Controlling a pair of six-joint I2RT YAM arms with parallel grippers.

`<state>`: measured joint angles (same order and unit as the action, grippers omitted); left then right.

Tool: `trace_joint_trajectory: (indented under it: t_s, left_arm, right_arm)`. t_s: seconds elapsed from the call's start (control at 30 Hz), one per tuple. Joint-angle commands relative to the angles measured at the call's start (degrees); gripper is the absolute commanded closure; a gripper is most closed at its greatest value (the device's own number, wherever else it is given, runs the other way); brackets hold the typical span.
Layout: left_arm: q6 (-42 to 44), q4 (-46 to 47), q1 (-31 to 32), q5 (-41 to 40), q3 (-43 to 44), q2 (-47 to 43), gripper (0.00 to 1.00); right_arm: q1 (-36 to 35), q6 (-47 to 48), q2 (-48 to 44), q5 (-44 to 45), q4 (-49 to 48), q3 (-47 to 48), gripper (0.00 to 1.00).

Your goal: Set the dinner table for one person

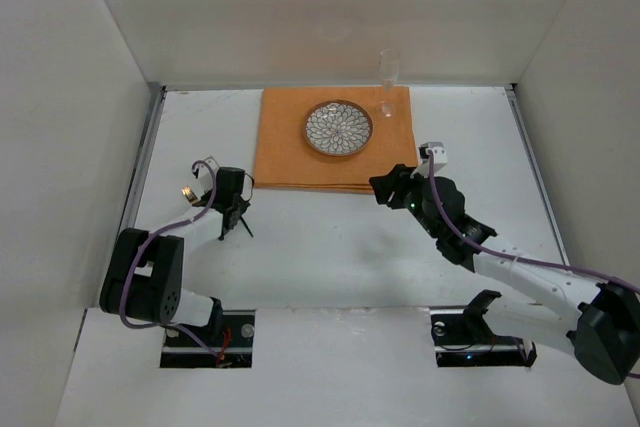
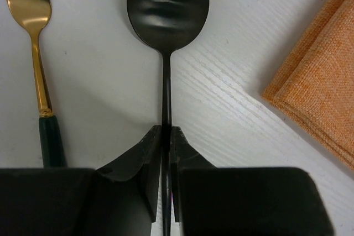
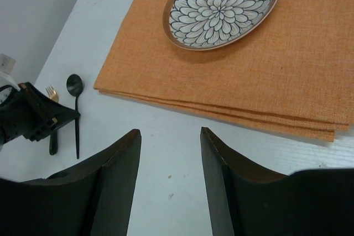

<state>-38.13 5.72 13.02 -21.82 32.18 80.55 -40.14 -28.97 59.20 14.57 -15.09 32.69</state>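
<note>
The black spoon (image 2: pixel 167 9) is gripped by its handle in the closed left hand (image 2: pixel 166 136), not yet lifted from the white surface (image 2: pixel 232 70) beneath, with a gold fork (image 2: pixel 34 53) to the hand's left. The right hand (image 3: pixel 168 153) is held open. Next, a lift and a carry rightward to the orange placemat (image 2: pixel 321 92) seem called for.

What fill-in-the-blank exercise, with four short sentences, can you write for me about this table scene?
1. The left pincer is shut on the handle of the black ____.
2. The patterned plate lies on the orange ____.
3. The right pincer is ____ and holds nothing.
4. Beside the held utensil, a gold ____ with a dark green handle lies on the dinner table.

Missing words: spoon; placemat; open; fork.
</note>
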Motion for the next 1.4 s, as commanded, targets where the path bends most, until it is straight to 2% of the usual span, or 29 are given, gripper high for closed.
trace_joint_trajectory:
  t_s: [0.0,0.23,0.47,0.63,0.8,0.93,1.1,1.2,1.37]
  left_arm:
    - [0.8,-1.5,0.3,0.4,-1.2,-4.2,1.00]
    - [3.1,-2.3,3.3,-2.3,-0.5,-10.1,1.00]
    - [3.2,-3.3,7.1,-3.8,0.5,-12.6,1.00]
    - [2.7,-4.3,15.1,-4.0,6.2,-13.5,1.00]
    - [3.1,-2.6,25.3,-3.8,16.6,-6.0,1.00]
    - [4.4,0.1,30.2,-2.7,25.3,1.8,1.00]
    - [4.1,2.5,32.7,1.7,37.0,13.5,1.00]
    - [2.9,2.5,33.1,5.7,45.3,21.1,1.00]
    - [1.8,2.0,33.1,6.9,57.2,32.5,1.00]
  right_arm:
    - [0.8,-1.0,-1.5,1.2,-4.0,-1.0,0.47]
    - [1.4,-1.5,-0.9,1.3,-4.2,-1.1,0.41]
    - [2.6,-1.7,-2.3,2.7,-4.2,-1.9,0.41]
    - [5.4,-3.6,-6.0,4.4,-4.4,-3.9,0.39]
    - [8.1,-4.6,-8.3,4.6,-4.2,-5.3,0.51]
    - [11.4,-7.1,-11.7,6.1,-3.9,-7.4,0.53]
    - [16.7,-10.0,-14.8,5.4,-2.8,-9.0,0.46]
    - [18.9,-11.2,-15.8,5.2,-2.1,-9.7,0.46]
    - [19.6,-11.9,-15.5,3.8,-2.1,-9.9,0.46]
